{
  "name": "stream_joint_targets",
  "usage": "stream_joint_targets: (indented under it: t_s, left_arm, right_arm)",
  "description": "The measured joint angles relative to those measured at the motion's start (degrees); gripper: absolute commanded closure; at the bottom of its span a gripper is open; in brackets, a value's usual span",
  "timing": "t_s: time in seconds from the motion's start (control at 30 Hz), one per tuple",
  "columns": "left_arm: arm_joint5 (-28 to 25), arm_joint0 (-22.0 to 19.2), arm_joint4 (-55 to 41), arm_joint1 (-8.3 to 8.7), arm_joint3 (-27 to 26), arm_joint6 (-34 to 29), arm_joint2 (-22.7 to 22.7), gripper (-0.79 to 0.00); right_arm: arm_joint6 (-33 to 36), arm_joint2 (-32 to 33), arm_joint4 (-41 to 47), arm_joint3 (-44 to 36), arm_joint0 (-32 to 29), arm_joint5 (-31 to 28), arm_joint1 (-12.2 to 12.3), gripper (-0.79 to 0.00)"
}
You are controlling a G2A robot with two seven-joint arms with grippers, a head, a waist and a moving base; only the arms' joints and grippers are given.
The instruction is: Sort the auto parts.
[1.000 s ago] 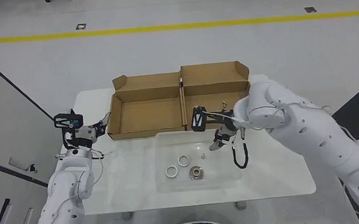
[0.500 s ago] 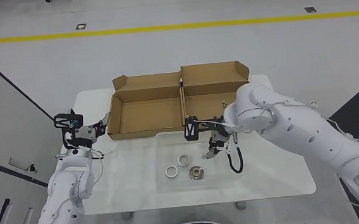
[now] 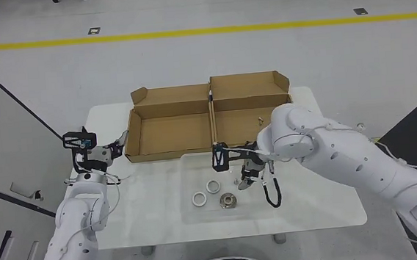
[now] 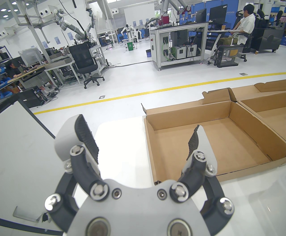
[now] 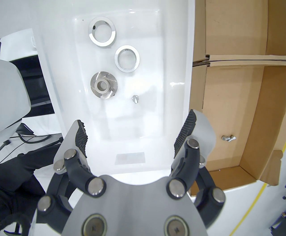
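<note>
Hovering right claw [image 5: 136,125]: gaping wide, holding nothing, above tray [image 5: 152,55].
Bolt [image 5: 135,99]: lying in tray beside hub [image 5: 104,84]; likely light, rigid, slippery; you should be pinching across its head.
Left claw [image 4: 137,127]: hanging open, empty.

Right arm [image 3: 343,156]: glossy white rounded shells are covering it, with small dark dots running along the casing.
Left arm [image 3: 79,217]: matching white shells are covering it in segments.
Cable [image 3: 275,195]: a black loop is trailing from the right wrist.
Wrist camera [image 3: 219,157]: a black boxy unit is carrying a light marking.
Left gripper [image 4: 140,134]: white-backed fingers are bearing black ribbed pads [image 4: 86,136], and curved black links [image 4: 85,169] are joining a silver plate [image 4: 138,214].
Screws [image 4: 99,190]: silver heads are studding each joint.
Right gripper [image 5: 136,125]: the same build is showing, with round silver pins [image 5: 96,185] sitting in its black links.
</note>
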Motion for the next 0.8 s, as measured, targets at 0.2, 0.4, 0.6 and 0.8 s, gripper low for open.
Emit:
stream_joint_targets:
  t_s: [0.2, 0.4, 0.6, 0.8]
  left_arm:
    - [0.0, 0.0, 0.0, 0.0, 0.0, 0.0, 0.0, -0.785]
    - [0.0, 0.0, 0.0, 0.0, 0.0, 0.0, 0.0, -0.785]
    - [0.0, 0.0, 0.0, 0.0, 0.0, 0.0, 0.0, -0.785]
    - [0.0, 0.0, 0.0, 0.0, 0.0, 0.0, 0.0, -0.785]
  right_arm:
    - [2.4, -4.83, -1.98, -0.9, 1.41, 2.26, -1.08, -0.785]
    - [2.82, -9.42, -1.43, 2.34, 3.81, 2.68, -3.17, -0.785]
    - [2.82, -11.75, -0.68, 5.9, 5.43, 2.68, -5.55, -0.785]
    - [2.63, -13.33, -0.33, 9.91, 6.25, 2.55, -7.7, -0.73]
